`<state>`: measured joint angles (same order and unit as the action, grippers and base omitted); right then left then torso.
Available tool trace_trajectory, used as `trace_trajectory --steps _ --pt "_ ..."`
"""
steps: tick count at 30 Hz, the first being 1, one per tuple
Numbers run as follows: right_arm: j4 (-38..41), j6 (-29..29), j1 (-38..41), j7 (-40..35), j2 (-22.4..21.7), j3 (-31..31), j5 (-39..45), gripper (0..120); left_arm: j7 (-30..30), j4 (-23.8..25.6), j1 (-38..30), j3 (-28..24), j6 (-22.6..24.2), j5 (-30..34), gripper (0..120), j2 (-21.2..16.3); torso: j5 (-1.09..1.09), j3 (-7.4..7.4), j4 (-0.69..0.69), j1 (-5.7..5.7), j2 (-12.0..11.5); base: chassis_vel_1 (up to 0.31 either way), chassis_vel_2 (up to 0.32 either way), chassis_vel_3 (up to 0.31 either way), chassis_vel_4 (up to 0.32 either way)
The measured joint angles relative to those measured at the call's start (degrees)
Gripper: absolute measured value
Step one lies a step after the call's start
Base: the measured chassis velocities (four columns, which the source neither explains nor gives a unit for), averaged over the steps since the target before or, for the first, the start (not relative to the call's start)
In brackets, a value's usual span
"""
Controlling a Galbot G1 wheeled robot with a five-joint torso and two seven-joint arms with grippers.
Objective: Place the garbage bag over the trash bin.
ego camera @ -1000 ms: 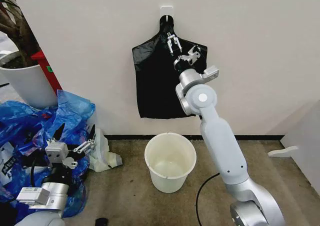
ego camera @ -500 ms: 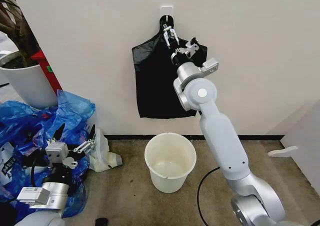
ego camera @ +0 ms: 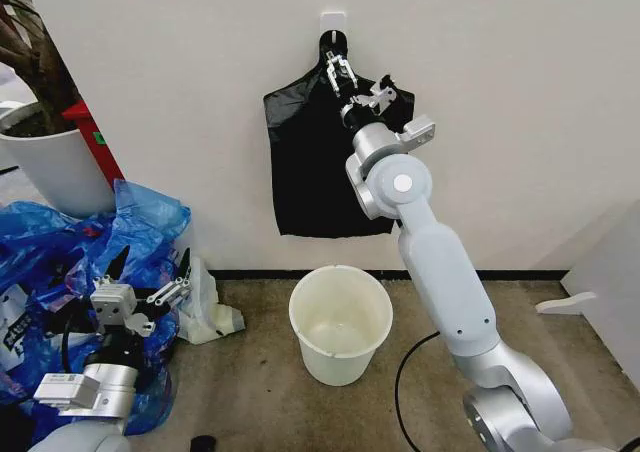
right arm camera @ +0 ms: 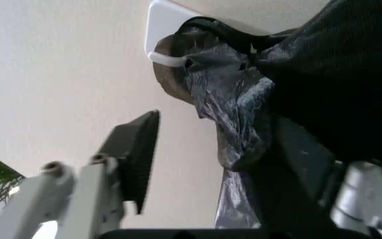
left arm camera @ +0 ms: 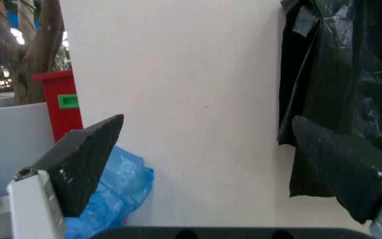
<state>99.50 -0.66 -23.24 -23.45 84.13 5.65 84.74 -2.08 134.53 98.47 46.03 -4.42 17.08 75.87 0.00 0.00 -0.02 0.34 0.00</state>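
The trash bin (ego camera: 340,324), a small white bucket, stands upright on the floor by the wall. Above it a flat black bag (ego camera: 310,162) hangs on the wall from a white hook (ego camera: 333,18), pinched to a point at its top. My right gripper (ego camera: 339,72) is raised to that pinched neck just under the hook, open, with the wrinkled black film (right arm camera: 234,114) between its fingers (right arm camera: 138,154). My left gripper (ego camera: 141,280) waits low at the left, open and holding nothing, over blue bags. The garbage bag itself is the hanging black one.
A heap of translucent blue plastic bags (ego camera: 70,262) lies at the left on the floor. Behind it stand a big white plant pot (ego camera: 45,167) and a red box (ego camera: 95,142). A black cable (ego camera: 405,377) runs beside my right arm's base.
My right gripper has moved up and slightly left along the hanging black bag, from its upper part to the pinched neck under the hook. The left arm and the bin are unchanged.
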Motion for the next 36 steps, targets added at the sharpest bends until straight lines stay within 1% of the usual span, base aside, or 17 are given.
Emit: trace_trajectory --steps 1,3,7,8,9,10,15,16,18,26,34,36 --pt "0.0 0.0 0.0 0.0 0.0 0.0 0.0 62 0.0 0.0 0.0 0.0 0.0 0.0 100 0.0 0.0 0.0 0.0 0.0 0.0 0.0 0.0 0.0 0.0" --pt "-0.01 -0.02 -0.03 0.03 0.0 0.12 0.26 52 -0.01 -0.03 0.0 0.02 -0.08 0.0 100 0.02 0.0 0.0 0.0 0.0 0.0 0.0 0.0 0.0 0.0" --pt "-0.04 0.0 -0.26 0.05 -0.01 0.31 0.77 38 -0.01 -0.04 0.0 0.13 -0.39 0.0 100 0.1 0.0 0.0 0.0 0.0 0.0 0.0 0.0 0.0 0.0" --pt "0.04 0.13 -0.56 0.08 -0.1 0.36 0.83 32 -0.01 -0.13 0.01 0.18 -0.59 0.01 100 0.1 0.0 0.0 0.0 0.0 0.0 0.0 0.0 0.0 0.0" --pt "0.04 0.13 -0.56 0.08 -0.1 0.36 0.83 32 -0.01 -0.13 0.01 0.18 -0.59 0.01 100 0.1 0.0 0.0 0.0 0.0 0.0 0.0 0.0 0.0 0.0" --pt "0.12 0.2 -0.74 0.08 -0.14 0.37 0.84 29 -0.01 -0.19 0.04 0.2 -0.7 0.01 100 0.1 0.0 0.0 0.0 0.0 0.0 0.0 0.0 0.0 0.0" --pt "0.24 0.53 -1.44 0.08 -0.34 0.69 1.14 7 0.0 -0.42 0.16 0.26 -1.07 0.07 100 0.1 0.0 0.0 0.0 0.0 0.0 0.0 0.0 0.0 0.0" --pt "0.24 0.53 -1.44 0.08 -0.34 0.69 1.14 7 0.0 -0.42 0.16 0.26 -1.07 0.07 100 0.1 0.0 0.0 0.0 0.0 0.0 0.0 0.0 0.0 0.0" --pt "0.12 0.64 -1.34 0.08 -0.36 0.85 1.38 0 0.0 -0.39 0.14 0.28 -1.08 0.11 100 0.1 0.0 0.0 0.0 0.0 0.0 0.0 0.0 0.0 0.0" --pt "1.05 0.98 -1.85 0.37 -0.82 0.87 2.05 0 0.0 -0.19 0.1 0.34 -1.13 0.23 100 0.06 0.0 0.0 0.01 0.0 0.0 0.0 0.0 0.0 0.0" --pt "6.59 1.62 -9.42 0.12 -3.65 -0.28 2.05 0 -0.18 -0.72 -0.1 0.04 -1.24 0.27 100 0.12 0.01 0.0 0.0 0.0 0.0 0.0 0.0 0.0 0.0" --pt "8.89 1.93 -12.52 0.18 -4.46 -0.68 1.35 0 -0.21 -0.89 -0.14 0.01 -1.35 0.27 100 0.17 0.0 0.0 0.0 0.0 0.0 0.0 0.0 0.0 0.0"
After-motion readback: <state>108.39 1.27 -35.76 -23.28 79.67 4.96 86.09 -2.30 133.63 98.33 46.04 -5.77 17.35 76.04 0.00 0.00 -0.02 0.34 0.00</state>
